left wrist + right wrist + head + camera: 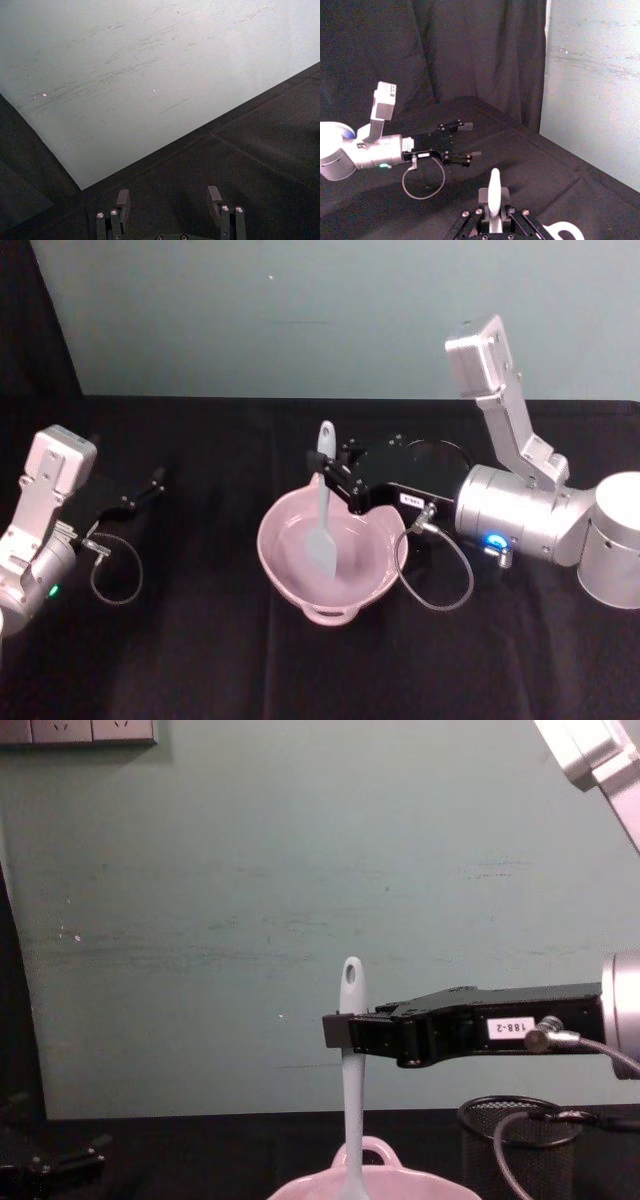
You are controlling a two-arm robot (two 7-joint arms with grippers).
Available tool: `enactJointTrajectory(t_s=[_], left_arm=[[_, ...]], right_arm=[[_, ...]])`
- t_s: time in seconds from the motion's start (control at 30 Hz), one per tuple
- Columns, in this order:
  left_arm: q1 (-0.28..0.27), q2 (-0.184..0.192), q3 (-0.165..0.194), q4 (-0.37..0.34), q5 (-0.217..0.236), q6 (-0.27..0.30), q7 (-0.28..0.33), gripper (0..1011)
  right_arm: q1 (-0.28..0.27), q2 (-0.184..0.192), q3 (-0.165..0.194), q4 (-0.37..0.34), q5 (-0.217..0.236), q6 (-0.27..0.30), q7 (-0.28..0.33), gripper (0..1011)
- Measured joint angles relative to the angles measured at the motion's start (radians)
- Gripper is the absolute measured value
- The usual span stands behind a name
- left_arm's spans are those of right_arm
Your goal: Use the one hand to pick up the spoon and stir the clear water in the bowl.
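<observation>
Pickup done: my right gripper (338,1031) is pinching the white spatula-spoon (350,1100) high on its handle. It's upright, blade down inside the pink bowl (285,565) at table centre. Stirring itself is what's left, I'd judge. The gripper's label (507,1028) reads "188-2". Left gripper (148,490) is parked near the left table edge, fingers spread.

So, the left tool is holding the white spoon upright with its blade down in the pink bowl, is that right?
Not quite: the right tool holds the white spoon upright with its blade down in the pink bowl, as the head view shows. The left tool sits open off to the side, holding nothing.
</observation>
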Motion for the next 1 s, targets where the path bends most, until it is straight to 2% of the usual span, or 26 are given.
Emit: enactJointTrajectory(t_s=[0.23, 0.47, 0.7, 1.0], left_arm=[[0.0, 0.0, 0.0, 0.0, 0.0, 0.0, 0.0, 1011], [0.0, 0.0, 0.0, 0.0, 0.0, 0.0, 0.0, 1011], [0.0, 0.0, 0.0, 0.0, 0.0, 0.0, 0.0, 1011], [0.0, 0.0, 0.0, 0.0, 0.0, 0.0, 0.0, 1011]], right_arm=[[-0.019, 0.007, 0.008, -0.004, -0.006, -0.022, 0.019, 121], [-0.021, -0.008, -0.009, 0.013, -0.02, -0.038, 0.041, 121], [-0.009, -0.046, -0.037, 0.052, -0.043, -0.054, 0.054, 121], [0.043, -0.127, -0.059, 0.158, -0.081, -0.069, 0.053, 121]])
